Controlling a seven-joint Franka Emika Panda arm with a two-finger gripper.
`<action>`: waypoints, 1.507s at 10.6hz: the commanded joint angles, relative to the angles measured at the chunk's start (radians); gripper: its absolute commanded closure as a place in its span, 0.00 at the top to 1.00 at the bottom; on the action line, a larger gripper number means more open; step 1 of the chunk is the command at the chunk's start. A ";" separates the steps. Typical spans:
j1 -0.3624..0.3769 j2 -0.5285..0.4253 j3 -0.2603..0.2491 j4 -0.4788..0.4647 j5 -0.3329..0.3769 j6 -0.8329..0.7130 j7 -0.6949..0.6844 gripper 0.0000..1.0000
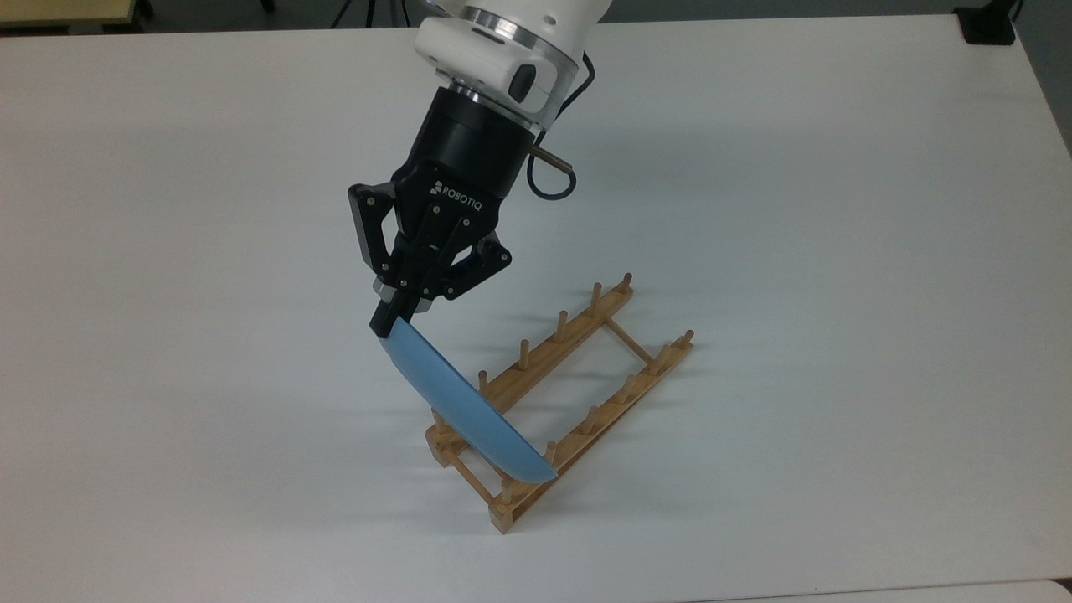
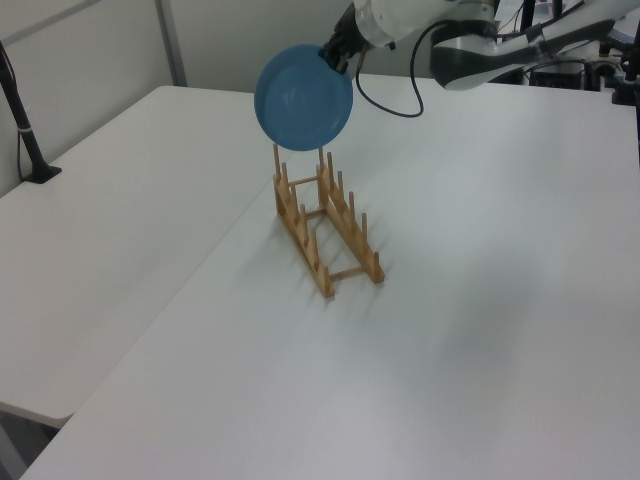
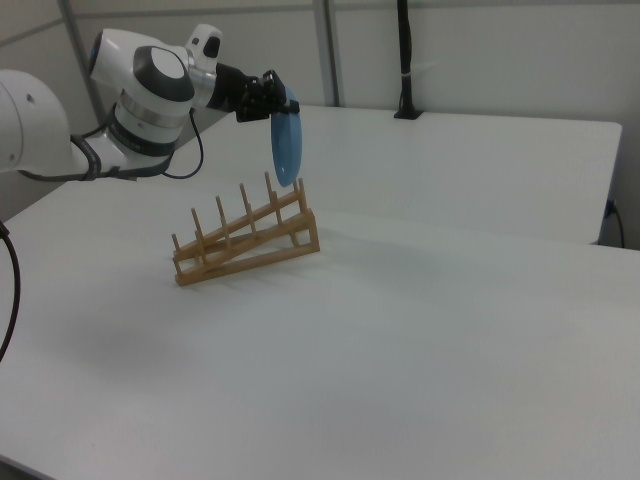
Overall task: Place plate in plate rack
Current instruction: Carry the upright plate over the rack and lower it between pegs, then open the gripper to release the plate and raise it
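Observation:
My gripper (image 1: 392, 320) (image 2: 330, 55) (image 3: 284, 102) is shut on the upper rim of the light-blue plate (image 1: 456, 407) (image 2: 303, 97) (image 3: 287, 147), which hangs on edge, nearly vertical, in the air. The plate's lower edge hovers just above one end of the wooden plate rack (image 1: 578, 394) (image 2: 327, 228) (image 3: 246, 242): the near-left end in the top view, the far end in the left view. In the left view no gap shows between plate and far pegs. The rack lies flat on the white table (image 1: 837, 251), its pegs upright.
A black post (image 3: 404, 60) (image 2: 22, 125) on a foot stands at the table's far side in the right view. The arm's black cable (image 1: 548, 180) loops behind the wrist. Wide bare tabletop surrounds the rack.

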 commanded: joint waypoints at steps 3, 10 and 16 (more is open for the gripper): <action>0.025 0.049 -0.018 0.018 -0.044 -0.028 0.026 0.00; 0.032 0.087 -0.009 0.015 -0.041 -0.026 0.052 1.00; 0.042 0.032 0.040 0.012 0.183 -0.026 0.306 1.00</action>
